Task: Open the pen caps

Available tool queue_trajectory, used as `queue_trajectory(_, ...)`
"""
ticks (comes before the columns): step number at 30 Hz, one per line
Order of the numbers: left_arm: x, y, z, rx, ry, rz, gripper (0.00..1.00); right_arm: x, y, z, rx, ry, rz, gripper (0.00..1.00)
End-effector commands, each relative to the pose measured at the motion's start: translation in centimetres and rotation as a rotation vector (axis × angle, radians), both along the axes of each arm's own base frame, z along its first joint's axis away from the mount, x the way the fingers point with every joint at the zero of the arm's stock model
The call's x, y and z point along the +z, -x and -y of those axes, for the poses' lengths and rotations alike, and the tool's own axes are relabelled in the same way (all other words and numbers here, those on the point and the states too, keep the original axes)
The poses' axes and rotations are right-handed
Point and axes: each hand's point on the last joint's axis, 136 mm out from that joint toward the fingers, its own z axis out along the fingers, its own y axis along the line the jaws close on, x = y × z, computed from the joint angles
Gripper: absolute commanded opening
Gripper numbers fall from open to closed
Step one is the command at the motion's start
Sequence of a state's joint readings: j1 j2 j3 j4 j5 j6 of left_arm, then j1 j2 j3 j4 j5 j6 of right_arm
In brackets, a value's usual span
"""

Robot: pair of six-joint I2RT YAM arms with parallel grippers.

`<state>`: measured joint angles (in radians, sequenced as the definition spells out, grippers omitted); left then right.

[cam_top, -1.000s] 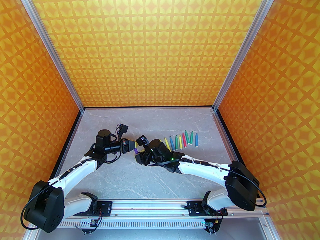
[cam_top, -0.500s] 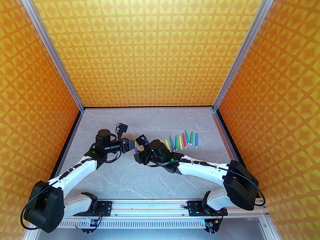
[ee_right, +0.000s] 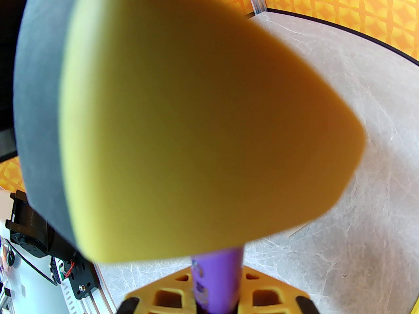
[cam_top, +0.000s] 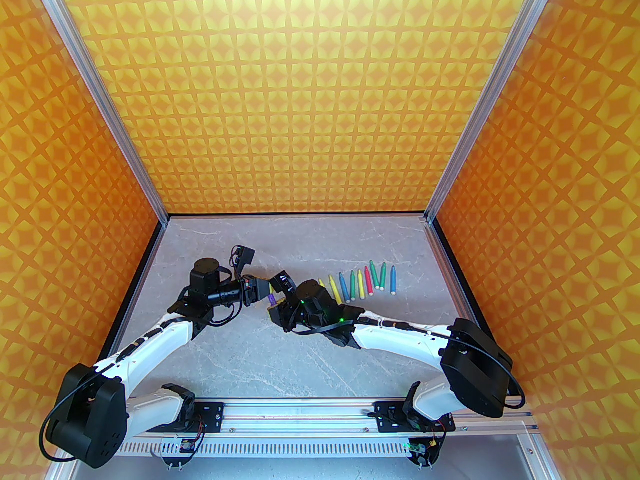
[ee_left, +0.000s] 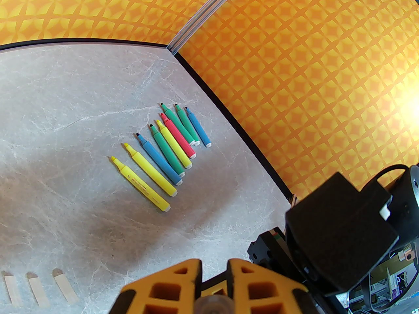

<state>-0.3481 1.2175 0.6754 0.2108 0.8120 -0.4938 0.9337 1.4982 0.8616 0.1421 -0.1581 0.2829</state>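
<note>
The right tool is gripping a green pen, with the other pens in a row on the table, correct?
Not quite. The pen in the right tool is purple, not green, as the right wrist view shows. The other pens do lie in a row on the table.

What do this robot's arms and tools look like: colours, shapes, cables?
Both the left arm and right arm have white shells between bulky black joint housings, with a black cable looping past each shoulder. A green light glows near the right wrist. The left tool and right tool have yellow-orange fingers with triangular cut-outs.
</note>
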Motion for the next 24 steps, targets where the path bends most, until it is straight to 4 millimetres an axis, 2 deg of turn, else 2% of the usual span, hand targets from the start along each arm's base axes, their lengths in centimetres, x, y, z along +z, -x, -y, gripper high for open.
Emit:
queue_trajectory(1, 2.1, -0.4, 0.3, -0.006, 0.038, 0.045, 0.00, -0.4, 0.6, 1.1, -0.001, 0.002, 0.006, 0.04)
queue_trajectory(7, 2.4, -1.6, -0.1, 0.044, 0.046, 0.037, 0.00, -3.2, 2.4, 3.1, 0.009, 0.036, -0.034, 0.00)
queue_trajectory(17, 2.7, -3.7, -1.2, 0.158, 0.085, 0.014, 0.00, -5.7, 4.7, 5.6, 0.020, 0.052, -0.070, 0.00)
queue_trajectory(20, 2.0, -4.0, -1.4, 0.167, 0.058, -0.012, 0.00, -5.8, 4.5, 6.1, -0.011, 0.045, -0.066, 0.00)
queue_trajectory(24, -0.3, -4.2, -1.4, 0.165, -0.013, -0.087, 0.00, -6.0, 2.0, 8.0, -0.174, 0.128, -0.022, 0.00)
